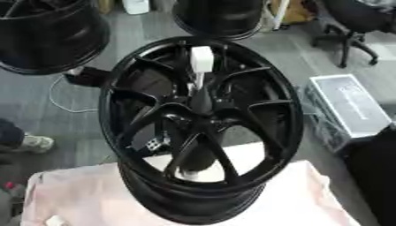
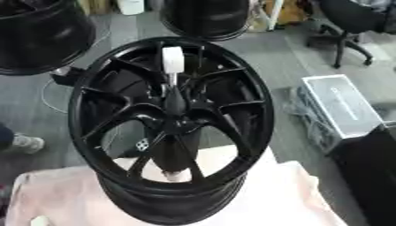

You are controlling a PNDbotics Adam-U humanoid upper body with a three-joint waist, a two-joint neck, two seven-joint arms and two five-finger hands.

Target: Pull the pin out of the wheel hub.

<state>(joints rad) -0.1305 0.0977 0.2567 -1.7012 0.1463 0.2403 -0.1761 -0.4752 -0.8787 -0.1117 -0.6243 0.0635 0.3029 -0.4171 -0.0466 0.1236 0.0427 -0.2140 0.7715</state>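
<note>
A black multi-spoke wheel hub [image 1: 203, 128] stands tilted on a table covered with a pink cloth [image 1: 77, 198], its face turned up toward me. From the hub's centre a pin rises: a black tapered body [image 1: 200, 100], a thin metal shaft, and a white block-shaped handle [image 1: 202, 58] at the top. Through the spokes I see a black cylinder with a pale end [image 1: 188, 173] below the centre. Neither of my hands shows in either view, and nothing touches the pin.
Two more black wheels stand on the floor behind, one at the far left [image 1: 46, 35] and one at the back [image 1: 216, 17]. A silver case [image 1: 348, 106] and a dark bulk [image 1: 375, 176] lie right. A person's shoe [image 1: 31, 143] shows left.
</note>
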